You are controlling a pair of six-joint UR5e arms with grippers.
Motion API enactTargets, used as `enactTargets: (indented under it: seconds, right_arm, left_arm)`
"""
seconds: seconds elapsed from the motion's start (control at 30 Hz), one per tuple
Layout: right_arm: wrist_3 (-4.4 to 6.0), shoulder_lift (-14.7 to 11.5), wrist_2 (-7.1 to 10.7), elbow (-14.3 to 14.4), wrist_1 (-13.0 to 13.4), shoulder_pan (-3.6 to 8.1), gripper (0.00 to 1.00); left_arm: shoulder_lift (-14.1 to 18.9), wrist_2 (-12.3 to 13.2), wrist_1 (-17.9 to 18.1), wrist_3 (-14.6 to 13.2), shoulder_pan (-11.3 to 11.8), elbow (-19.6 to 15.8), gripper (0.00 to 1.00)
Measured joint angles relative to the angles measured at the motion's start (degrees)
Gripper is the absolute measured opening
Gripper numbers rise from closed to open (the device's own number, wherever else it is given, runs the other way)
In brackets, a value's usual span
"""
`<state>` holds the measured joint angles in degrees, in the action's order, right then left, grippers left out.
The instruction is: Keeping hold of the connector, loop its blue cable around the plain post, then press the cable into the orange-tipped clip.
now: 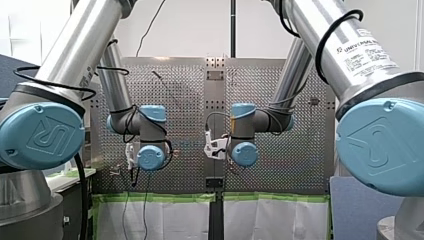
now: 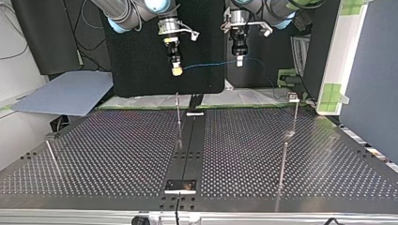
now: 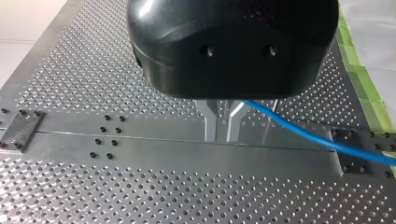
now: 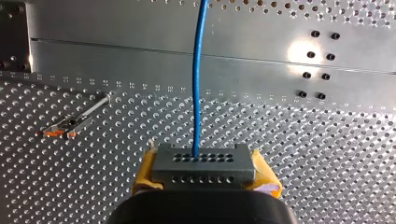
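Currently, right end effector (image 4: 205,175) clamps connector (image 4: 204,161); left end effector (image 3: 226,123) closed on cable (image 3: 303,132), both above surface (image 2: 117,154). Looping and clip (image 4: 63,129) pressing: 2 steps outstanding.

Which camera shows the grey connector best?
Right wrist view: the connector on its blue cable looms large, clamped between my right end effector's yellow pads. Top view shows only a speck; front and left wrist views hide it.

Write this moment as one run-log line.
right gripper: shut on connector | left gripper: at blue cable | cable: not yet looped | orange-tipped clip: empty
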<state>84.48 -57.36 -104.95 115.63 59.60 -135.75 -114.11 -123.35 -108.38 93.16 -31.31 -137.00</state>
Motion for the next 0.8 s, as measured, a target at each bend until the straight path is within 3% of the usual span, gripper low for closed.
enactTargets:
  seconds: [0.8]
  right_arm:
    - [0.0,0.0,0.0,0.0,0.0,0.0,0.0]
  left_arm:
    - [0.0,0.0,0.0,0.0,0.0,0.0,0.07]
